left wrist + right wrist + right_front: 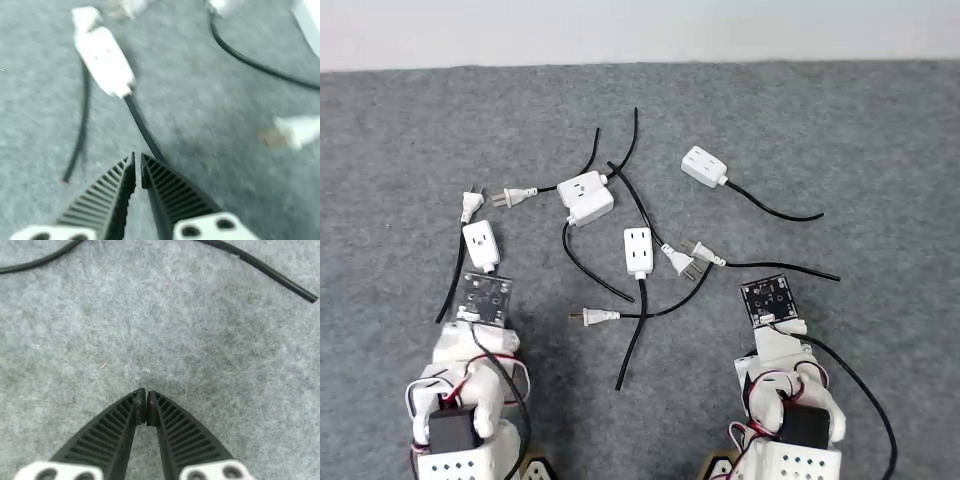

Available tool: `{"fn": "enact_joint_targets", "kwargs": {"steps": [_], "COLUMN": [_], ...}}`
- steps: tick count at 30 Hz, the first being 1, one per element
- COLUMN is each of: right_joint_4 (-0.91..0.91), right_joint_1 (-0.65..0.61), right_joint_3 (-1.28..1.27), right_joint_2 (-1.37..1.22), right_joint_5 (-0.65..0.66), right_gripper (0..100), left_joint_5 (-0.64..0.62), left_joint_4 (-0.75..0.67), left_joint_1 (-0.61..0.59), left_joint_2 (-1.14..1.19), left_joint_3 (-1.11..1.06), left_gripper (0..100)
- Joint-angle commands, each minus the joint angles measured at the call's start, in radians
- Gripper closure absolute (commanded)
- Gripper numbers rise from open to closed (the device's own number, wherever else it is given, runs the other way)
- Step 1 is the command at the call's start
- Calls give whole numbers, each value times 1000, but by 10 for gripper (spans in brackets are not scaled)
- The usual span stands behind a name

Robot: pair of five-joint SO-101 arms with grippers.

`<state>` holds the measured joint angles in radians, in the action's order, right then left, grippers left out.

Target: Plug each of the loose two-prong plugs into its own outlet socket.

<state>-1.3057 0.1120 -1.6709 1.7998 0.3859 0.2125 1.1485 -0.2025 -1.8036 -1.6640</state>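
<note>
High view looks down on a grey felt-like table covering [880,130] that ends at a plain white wall [640,30] at 12 o'clock. A white plastic outlet socket [480,245] on a black cord lies at 9 o'clock. Two more sockets lie pressed together at 11 o'clock, a fourth socket [637,250] near the centre and a fifth socket [703,166] at 1 o'clock.

All the white two-prong plugs lie loose. One plug [600,317] is at 6 o'clock, a pair of plugs [692,257] sits close together just past the fourth socket towards 3 o'clock, and two further plugs [470,205] [520,196] lie at 10 o'clock. Black cords loop and cross between them.

At 7 o'clock is the left arm [470,400], and at 5 o'clock the right arm [785,400]. In its wrist view, the left gripper [138,167] has its black ribbed jaws almost together, a thin slit between the tips, grasping nothing. The first socket [102,60] lies ahead, and its cord runs right beside the tips. The right gripper [146,407] is clenched tip to tip on nothing, over bare felt.
</note>
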Motion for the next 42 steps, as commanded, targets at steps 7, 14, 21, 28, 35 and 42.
{"fn": "enact_joint_targets", "kwargs": {"steps": [7,14,21,28,35,42], "right_joint_4": [111,122,131,136,168,170], "right_joint_1": [12,51,143,143,143,143], "right_joint_3": [-12,46,52,38,23,21], "right_joint_2": [15,10,10,10,10,12], "right_joint_5": [153,54,6,11,11,12], "right_gripper": [990,961,948,944,944,944], "left_joint_5": [-201,-296,-405,-506,-704,-718], "left_joint_4": [-193,-178,-186,-72,-256,-480], "left_joint_1": [40,103,180,331,437,443], "left_joint_2": [-15,-9,365,1020,1399,1699], "left_joint_3": [68,99,403,875,964,1010], "left_gripper": [857,870,870,870,834,760]}}
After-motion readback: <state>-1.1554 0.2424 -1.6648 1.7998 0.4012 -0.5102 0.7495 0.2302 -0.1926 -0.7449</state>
